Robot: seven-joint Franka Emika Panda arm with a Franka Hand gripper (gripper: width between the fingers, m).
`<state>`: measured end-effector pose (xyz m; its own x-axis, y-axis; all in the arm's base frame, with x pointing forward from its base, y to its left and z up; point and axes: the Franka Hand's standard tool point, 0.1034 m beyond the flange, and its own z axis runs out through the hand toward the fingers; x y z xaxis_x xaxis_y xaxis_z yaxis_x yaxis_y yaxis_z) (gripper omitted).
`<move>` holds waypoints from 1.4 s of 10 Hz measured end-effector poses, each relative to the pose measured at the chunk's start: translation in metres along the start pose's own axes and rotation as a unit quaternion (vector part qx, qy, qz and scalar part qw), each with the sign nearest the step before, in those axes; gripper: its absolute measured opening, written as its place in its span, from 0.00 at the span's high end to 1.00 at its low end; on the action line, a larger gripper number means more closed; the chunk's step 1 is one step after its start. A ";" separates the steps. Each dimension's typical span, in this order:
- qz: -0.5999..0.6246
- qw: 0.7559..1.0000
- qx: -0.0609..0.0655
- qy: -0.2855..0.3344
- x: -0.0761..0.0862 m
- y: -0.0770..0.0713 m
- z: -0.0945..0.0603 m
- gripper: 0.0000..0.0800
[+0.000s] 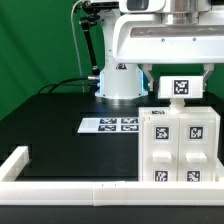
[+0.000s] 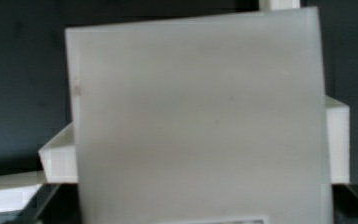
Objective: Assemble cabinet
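The white cabinet body (image 1: 182,146) stands at the exterior view's right, near the front, with several black-and-white tags on its faces. My gripper (image 1: 180,76) hangs straight above it, shut on a smaller white cabinet part (image 1: 180,88) that shows one tag and sits at or just above the body's top. In the wrist view this part (image 2: 190,110) is a plain white slab that fills most of the picture, between my gripper's (image 2: 194,208) dark fingers (image 2: 34,205). A bit of the cabinet body (image 2: 59,152) shows behind it.
The marker board (image 1: 110,125) lies flat on the black table, to the left of the cabinet in the exterior view. The low white border frame (image 1: 60,190) runs along the front and left edges. The robot base (image 1: 120,82) stands behind.
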<state>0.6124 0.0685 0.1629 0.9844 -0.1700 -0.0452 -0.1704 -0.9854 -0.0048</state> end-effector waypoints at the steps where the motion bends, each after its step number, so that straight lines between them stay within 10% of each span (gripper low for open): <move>1: 0.001 1.000 -0.001 -0.003 0.001 0.001 0.000 0.29; 14: 0.000 1.000 -0.006 -0.018 0.003 0.010 0.010 0.29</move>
<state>0.6128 0.0583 0.1532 0.9820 -0.1701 -0.0820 -0.1702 -0.9854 0.0063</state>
